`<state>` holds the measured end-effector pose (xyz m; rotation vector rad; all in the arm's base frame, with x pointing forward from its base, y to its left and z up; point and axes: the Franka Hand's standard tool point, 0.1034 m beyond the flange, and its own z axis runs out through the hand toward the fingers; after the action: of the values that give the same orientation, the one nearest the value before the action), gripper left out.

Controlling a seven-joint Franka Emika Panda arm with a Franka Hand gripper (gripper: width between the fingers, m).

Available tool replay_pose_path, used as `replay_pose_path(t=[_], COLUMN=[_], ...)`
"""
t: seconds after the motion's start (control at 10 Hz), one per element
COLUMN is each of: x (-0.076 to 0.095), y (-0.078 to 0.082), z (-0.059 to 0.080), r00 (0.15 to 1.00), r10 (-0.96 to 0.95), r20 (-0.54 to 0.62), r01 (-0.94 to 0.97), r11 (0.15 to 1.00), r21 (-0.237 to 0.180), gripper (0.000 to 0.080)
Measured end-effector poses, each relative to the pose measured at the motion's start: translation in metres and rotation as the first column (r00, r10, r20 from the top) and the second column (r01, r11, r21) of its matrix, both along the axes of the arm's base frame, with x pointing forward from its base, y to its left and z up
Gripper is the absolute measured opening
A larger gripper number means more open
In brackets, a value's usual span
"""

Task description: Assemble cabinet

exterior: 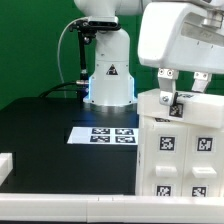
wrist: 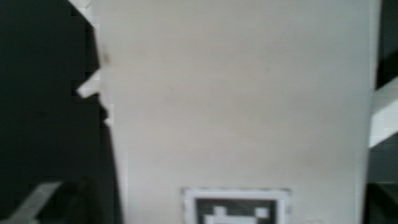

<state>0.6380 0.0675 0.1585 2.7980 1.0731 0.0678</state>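
The cabinet (exterior: 185, 150) is a tall matte white box with several black-and-white tags, standing at the exterior view's right. My gripper (exterior: 182, 92) is at its top edge, with its pale fingers apart. The jaws are still mostly open and closing. In the wrist view a white cabinet panel (wrist: 240, 100) fills most of the frame, with one tag (wrist: 240, 206) on it. The fingertips themselves show blurred at the bottom corners there.
The marker board (exterior: 103, 134) lies flat on the black table in front of the robot base (exterior: 108, 78). Part of a white piece (exterior: 5, 165) shows at the exterior view's left edge. A pale table rim (exterior: 70, 208) runs along the front.
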Motion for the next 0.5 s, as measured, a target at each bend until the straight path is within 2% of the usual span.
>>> replay_pose_path(t=[0.3, 0.5], x=[0.0000, -0.0018], y=[-0.0001, 0.0029], z=[0.0000, -0.0012], r00=[0.974, 0.885], r10=[-0.224, -0.463], r20=[0.024, 0.047], r01=[0.224, 0.460], r11=[0.974, 0.886], r21=[0.024, 0.051], gripper=[0.0554, 0.0554])
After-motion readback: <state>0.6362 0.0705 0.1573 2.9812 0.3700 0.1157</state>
